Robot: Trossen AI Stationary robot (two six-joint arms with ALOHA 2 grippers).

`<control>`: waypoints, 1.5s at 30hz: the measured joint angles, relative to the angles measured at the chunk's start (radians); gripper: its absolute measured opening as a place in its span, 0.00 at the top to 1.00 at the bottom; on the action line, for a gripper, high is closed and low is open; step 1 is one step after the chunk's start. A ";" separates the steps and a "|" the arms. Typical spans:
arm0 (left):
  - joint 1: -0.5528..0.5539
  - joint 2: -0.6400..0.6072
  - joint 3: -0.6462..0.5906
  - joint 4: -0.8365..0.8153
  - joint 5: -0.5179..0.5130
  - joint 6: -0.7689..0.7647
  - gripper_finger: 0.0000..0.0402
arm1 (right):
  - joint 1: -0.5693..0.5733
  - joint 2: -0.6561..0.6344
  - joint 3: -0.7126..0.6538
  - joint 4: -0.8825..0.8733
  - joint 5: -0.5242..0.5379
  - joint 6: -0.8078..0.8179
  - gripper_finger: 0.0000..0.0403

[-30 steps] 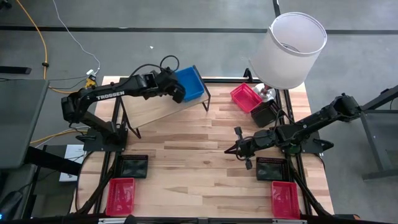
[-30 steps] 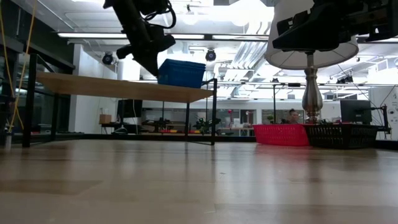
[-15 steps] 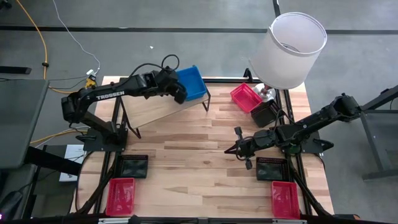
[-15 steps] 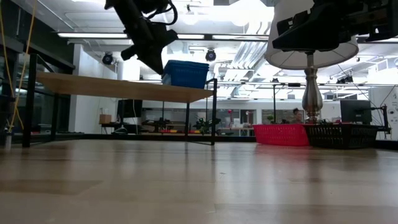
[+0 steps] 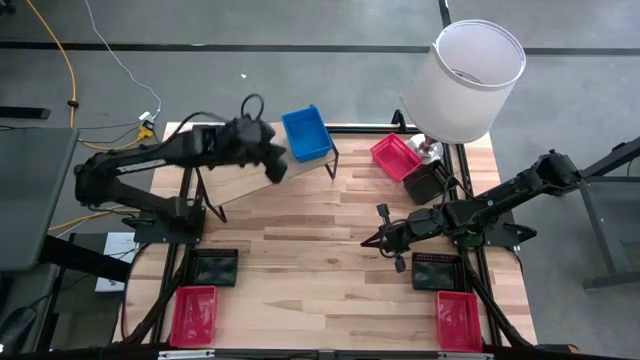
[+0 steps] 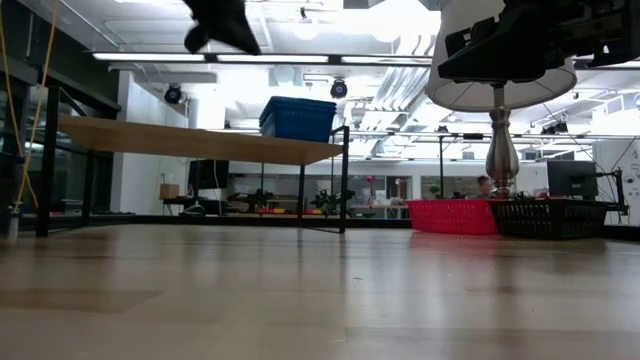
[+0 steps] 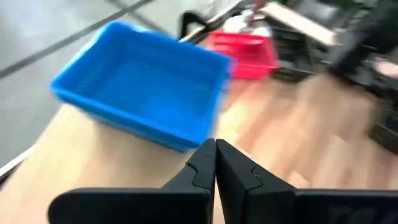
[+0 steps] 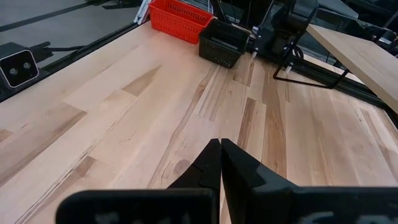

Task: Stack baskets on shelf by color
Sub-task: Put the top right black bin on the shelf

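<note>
The blue ribbed plastic basket (image 5: 306, 134) sits at the light wooden shelf's (image 5: 240, 178) right end. The left wrist view shows the left gripper (image 7: 216, 149) closed and empty just beside it. The right gripper (image 5: 372, 241) is likewise closed and empty above the tabletop's middle.

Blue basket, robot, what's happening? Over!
Blue basket sits alone on the shelf's end. Left hand shut, empty, just short of it. Right hand shut, waiting over table. Nothing in the way.

My blue basket (image 5: 306, 134) sits on the pale wood shelf (image 5: 240, 178); red basket (image 5: 395, 155) and black basket (image 5: 424, 183) beside the white lampshade (image 5: 465, 80)
</note>
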 joint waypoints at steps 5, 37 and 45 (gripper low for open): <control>-0.272 -0.086 -0.154 0.207 -0.181 0.000 1.00 | 0.000 0.000 0.000 0.021 0.000 0.000 1.00; -0.661 -0.130 -0.768 1.296 -0.341 0.260 1.00 | -0.053 0.082 0.396 -1.345 0.450 1.099 0.61; -0.661 -0.130 -0.768 1.308 -0.331 0.259 1.00 | -0.212 0.090 0.269 -1.404 0.444 1.231 0.49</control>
